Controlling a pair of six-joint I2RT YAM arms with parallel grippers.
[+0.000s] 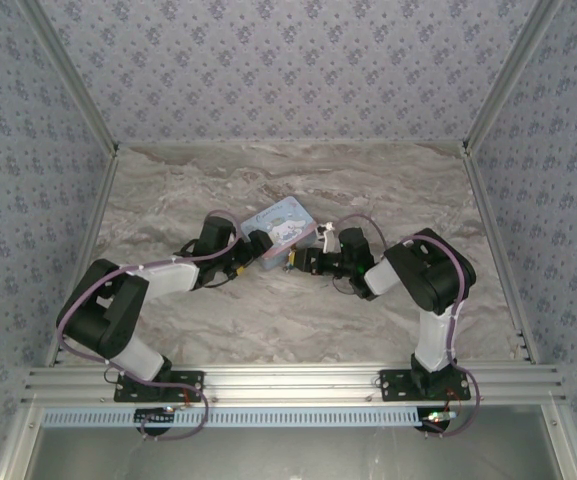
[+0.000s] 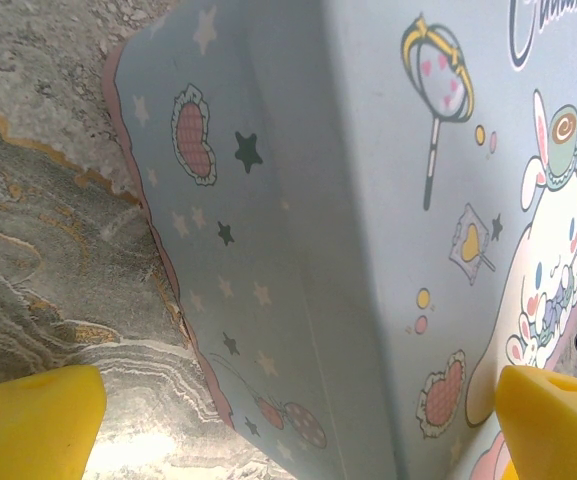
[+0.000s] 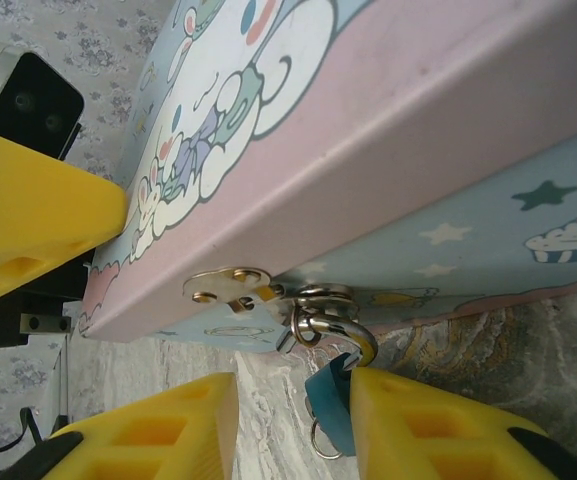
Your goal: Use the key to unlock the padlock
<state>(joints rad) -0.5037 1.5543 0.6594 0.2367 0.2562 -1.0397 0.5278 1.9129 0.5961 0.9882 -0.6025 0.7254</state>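
The right tool (image 3: 298,388) stood partly open with the one padlock (image 3: 330,405) between its fingers (image 3: 418,430), the teal body touching one yellow finger and clear of the other. It hung from the hasp (image 3: 230,287) on the near side of the single tin (image 3: 388,110). The left tool (image 2: 293,420), wide open, gripped nothing, spread across the tin's left edge on the bench (image 2: 38,200)
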